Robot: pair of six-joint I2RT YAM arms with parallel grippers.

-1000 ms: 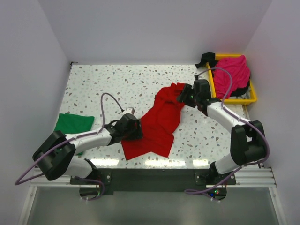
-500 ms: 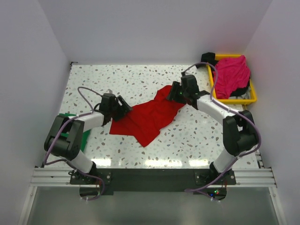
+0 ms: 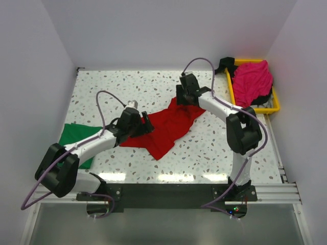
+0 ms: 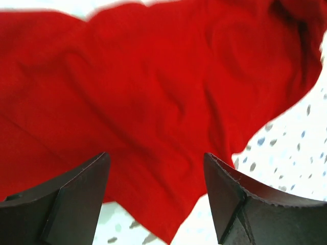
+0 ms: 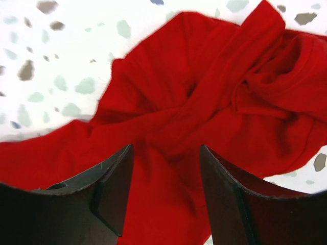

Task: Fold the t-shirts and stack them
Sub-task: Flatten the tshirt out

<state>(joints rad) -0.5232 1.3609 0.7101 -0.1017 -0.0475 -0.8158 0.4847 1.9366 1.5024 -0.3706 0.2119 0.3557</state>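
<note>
Top view: red t-shirt [image 3: 163, 130] lies crumpled mid-bench [image 3: 102, 87], with the left tool [image 3: 146, 124] at its left edge and the right tool [image 3: 183, 98] at its far end. A green t-shirt [image 3: 76, 137] lies flat at the bench's left edge; a magenta t-shirt [image 3: 253, 80] is heaped in the yellow tray [image 3: 255, 109].
Left wrist: fingers [image 4: 76, 194] apart, nothing between them, red cloth beneath.
Right wrist: fingers [image 5: 225, 194] apart – bunched red cloth below.

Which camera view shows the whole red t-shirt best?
The top external view: the red t-shirt shows nearly its full outline, spread crumpled on the table. The left wrist view shows only a creased stretch and some edges; the right wrist view only a bunched, twisted part.
</note>
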